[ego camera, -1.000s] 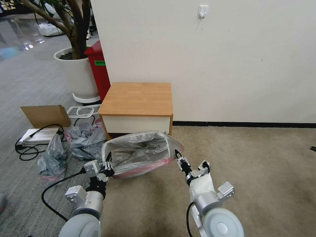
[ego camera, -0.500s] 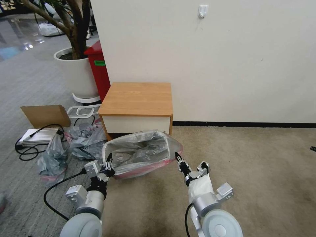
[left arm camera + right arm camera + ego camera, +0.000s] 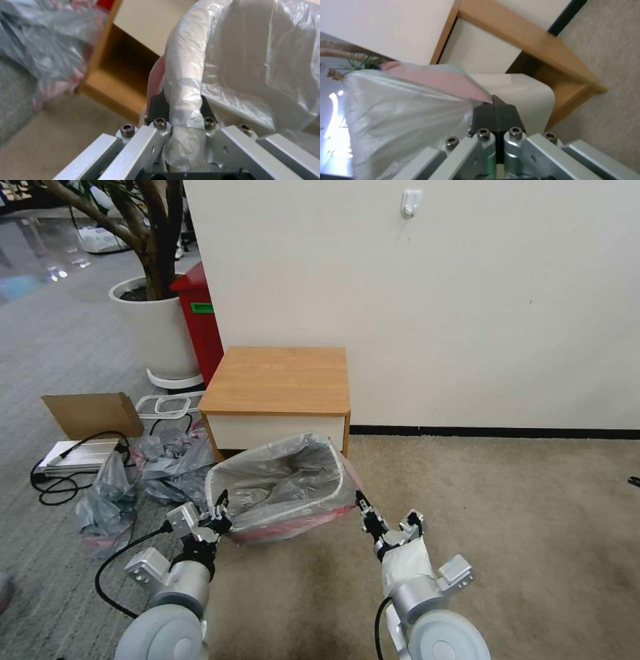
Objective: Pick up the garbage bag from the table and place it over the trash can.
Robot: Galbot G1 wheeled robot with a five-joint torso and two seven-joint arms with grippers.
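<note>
Left wrist view shows our left gripper (image 3: 181, 110) with its jaws clamped on a bunched fold of the garbage bag (image 3: 253, 57) where the film wraps the rolled rim of the trash can (image 3: 183, 62). In the right wrist view our right gripper (image 3: 494, 110) has its jaws pressed together on the bag's pink-red edge, with the can's cream corner just behind. From the head view, the left gripper (image 3: 219, 513) sits at the near left corner of the trash can (image 3: 337, 483) and the right gripper (image 3: 363, 507) at the near right corner, the garbage bag (image 3: 280, 480) stretched between them and sagging into the can's mouth, its pink band hanging down the near wall. The can is held up off the carpet just in front of the table (image 3: 277, 379), whose top is bare. We judge the bag very light, limp and slippery, quick to tear or slide off if pulled hard; the banded rim is the place to hold it, pinched at opposite corners so the opening stays wide.
</note>
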